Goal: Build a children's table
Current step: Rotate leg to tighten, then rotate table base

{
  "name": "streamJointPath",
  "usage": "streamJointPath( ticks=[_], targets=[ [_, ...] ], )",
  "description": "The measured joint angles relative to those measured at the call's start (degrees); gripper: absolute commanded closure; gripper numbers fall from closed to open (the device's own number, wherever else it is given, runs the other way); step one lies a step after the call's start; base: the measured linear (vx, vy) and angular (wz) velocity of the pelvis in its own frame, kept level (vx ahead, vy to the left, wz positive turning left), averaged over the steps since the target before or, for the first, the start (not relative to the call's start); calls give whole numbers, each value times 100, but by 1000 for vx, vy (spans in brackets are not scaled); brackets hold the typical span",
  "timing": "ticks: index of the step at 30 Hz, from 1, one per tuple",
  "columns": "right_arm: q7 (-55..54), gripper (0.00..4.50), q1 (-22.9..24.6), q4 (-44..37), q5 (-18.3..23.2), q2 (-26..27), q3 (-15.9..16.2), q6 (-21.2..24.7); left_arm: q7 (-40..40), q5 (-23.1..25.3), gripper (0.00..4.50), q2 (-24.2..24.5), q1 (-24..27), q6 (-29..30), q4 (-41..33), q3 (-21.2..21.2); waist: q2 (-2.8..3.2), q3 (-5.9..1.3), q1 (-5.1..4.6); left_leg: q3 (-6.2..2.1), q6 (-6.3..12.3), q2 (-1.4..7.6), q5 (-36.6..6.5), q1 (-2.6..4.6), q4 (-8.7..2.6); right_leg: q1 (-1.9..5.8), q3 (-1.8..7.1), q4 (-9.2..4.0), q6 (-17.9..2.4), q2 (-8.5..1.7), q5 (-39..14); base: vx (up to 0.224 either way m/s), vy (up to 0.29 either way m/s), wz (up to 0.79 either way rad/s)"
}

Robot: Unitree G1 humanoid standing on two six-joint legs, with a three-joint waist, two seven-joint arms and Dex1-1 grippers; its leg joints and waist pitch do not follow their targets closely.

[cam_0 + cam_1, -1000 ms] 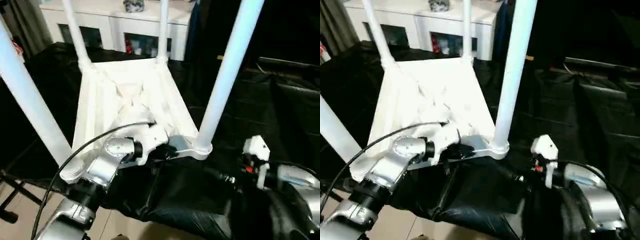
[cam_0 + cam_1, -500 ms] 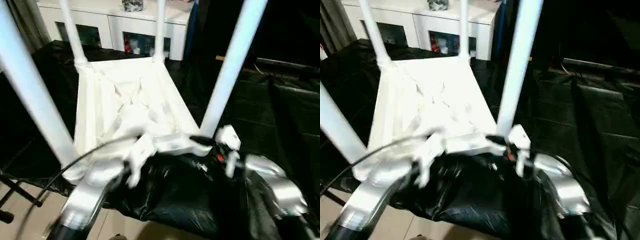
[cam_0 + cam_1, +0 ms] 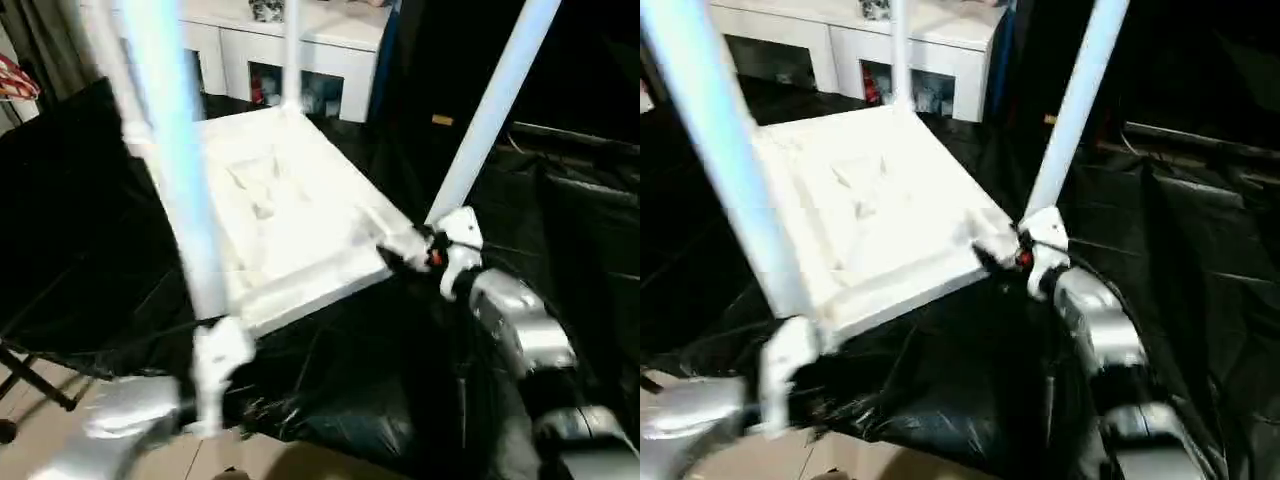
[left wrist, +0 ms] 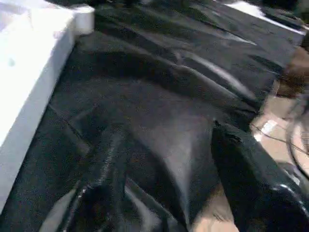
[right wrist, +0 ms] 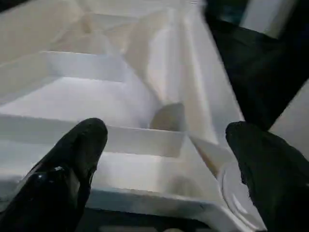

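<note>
Four legs already stand up from the children's table [image 3: 280, 215], which lies upside down on the black sheet [image 3: 400, 380] in front of me, its ribbed underside facing up and the white cabinet [image 3: 300, 60] beyond its far end.

My right gripper [image 5: 164, 159] is spread wide at the table's near right corner, one finger on each side of the rim beside the corner socket, pinching nothing that I can see. My left gripper [image 4: 159, 193] hangs low at the near left, off the table's near edge, its fingers apart over the black sheet with nothing between them.

I judge the table light for its bulk: hollow plastic, stiff across the ribs, but smooth and likely slippery under my pads. The legs look pushed into their sockets, so pulling on one [image 3: 490, 110] could twist or loosen it; I would not lift by them. The better hold, to my mind, is the rim wall near a corner socket, where the ribs meet and the plastic is thickest. Turning it over will probably need both grippers on opposite edges.
</note>
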Motion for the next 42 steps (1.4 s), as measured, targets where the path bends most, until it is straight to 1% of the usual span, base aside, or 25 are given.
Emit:
streamJointPath(
  ticks=[1,3,5,6,7,9,11,12,14,16,17,18,19,22,24,26,29,32,35,36,39,42],
  targets=[
    [-109,0,-73,137,-17,-1,-76,-37,-103,-46,128,167,84,31,-31,103,1,0,1,-1,0,-1,0,-2,0,0,0,1,-10,0,5,0,0,0],
    [-382,0,-201,444,-26,-8,-225,-195,-258,-197,121,410,261,88,-56,322,1,1,24,1,-1,-2,-1,-4,-1,1,7,2,-7,0,2,0,0,0],
    [-506,0,-313,676,-26,-17,-343,-290,-457,-368,98,704,399,129,-52,537,-4,3,19,1,-1,-3,-1,-5,-1,0,8,3,-8,0,2,0,0,0],
    [-518,0,-313,689,-16,-55,-402,-325,-547,-444,98,838,467,146,-38,764,-3,3,14,2,-1,-3,-1,-5,0,0,9,5,-8,0,2,0,0,0],
    [-508,0,-312,690,-11,-83,-440,-328,-583,-482,87,876,473,155,-30,924,-2,4,11,2,-1,-4,0,-3,0,0,13,7,-8,0,3,0,0,0],
    [-401,0,-260,627,8,-108,-451,-342,-662,-625,76,951,484,181,-29,1164,-8,0,-22,4,-1,-3,0,4,2,2,16,14,-7,1,2,0,0,0],
    [-226,0,-20,339,51,-129,-446,-376,-739,-791,53,1005,482,189,-21,1338,-15,-1,-39,3,-1,-1,0,8,2,3,17,16,-5,4,0,0,0,0],
    [-113,0,173,148,74,-152,-445,-380,-713,-873,45,999,407,143,56,1475,-18,0,-39,3,-1,-1,0,9,2,3,17,16,4,5,-5,0,0,0],
    [-56,0,409,-51,139,-163,-440,-359,-538,-908,42,821,71,11,276,1634,-17,0,-29,2,-1,-2,0,9,3,3,20,18,11,5,-9,0,0,0],
    [-40,0,539,-245,167,-161,-417,-284,-391,-991,9,669,-231,-107,386,1667,-21,2,-48,2,-3,-2,1,13,11,3,25,24,6,6,-3,0,0,0],
    [-49,0,604,-350,165,-180,-416,-241,-325,-1059,4,570,-360,-138,422,1667,-21,1,-49,3,-3,-2,2,15,14,5,28,26,6,6,-3,0,0,0],
    [-86,0,647,-421,134,-193,-393,-187,-288,-1127,4,516,-467,-168,438,1649,-28,1,-56,3,-3,-2,2,18,18,5,30,33,6,7,-3,0,0,0],
    [-211,0,769,-519,32,-266,-358,-149,-261,-1173,2,389,-663,-170,523,1598,-30,-1,-53,3,-3,-2,2,18,19,8,32,34,7,7,-4,0,0,0],
    [-538,0,1044,-562,-210,-279,-302,35,-203,-1294,2,97,-1017,-188,675,1467,-45,0,-49,3,-4,-2,2,21,25,8,36,44,12,10,-7,0,0,0],
    [-815,0,1142,-517,-345,-187,-301,125,-193,-1345,2,-136,-1312,-189,834,1285,-45,4,-53,3,-4,-2,2,19,31,2,42,52,12,10,-7,0,0,0],
    [-950,0,1151,-481,-450,-127,-268,145,-160,-1351,2,-278,-1474,-202,893,1147,-47,5,-72,3,-4,-2,2,18,39,-1,47,63,13,10,-8,0,0,0],
    [-1127,0,1064,-345,-563,-81,-181,233,-100,-1346,2,-522,-1773,-306,1123,919,-49,7,-96,3,-5,-2,2,16,40,0,54,70,15,15,-9,0,0,0],
    [-1194,0,757,-16,-650,170,-29,242,-58,-1248,2,-796,-2059,-406,1317,593,-50,7,-125,2,-5,-2,2,17,40,-3,54,74,13,16,-8,0,0,0],
    [-1189,0,564,50,-676,326,102,240,-28,-1105,2,-951,-2204,-441,1382,250,-58,10,-107,1,-5,-2,2,17,43,-5,54,74,13,15,-8,0,0,0],
    [-1183,0,502,75,-703,344,120,241,23,-1012,2,-1011,-2246,-443,1413,122,-66,10,-78,1,-5,-2,2,17,46,-6,54,74,11,14,-7,0,0,0],
    [-1174,0,430,229,-741,346,97,237,226,-718,2,-1301,-2412,-463,1541,-204,-101,8,-45,2,-5,-5,1,9,52,-5,61,70,-6,12,2,0,0,0],
    [-1152,0,415,275,-744,366,95,238,386,-517,2,-1596,-2565,-557,1695,-499,-115,13,-58,10,-3,-10,0,9,55,-6,81,70,-5,12,2,0,0,0]
  ],
)
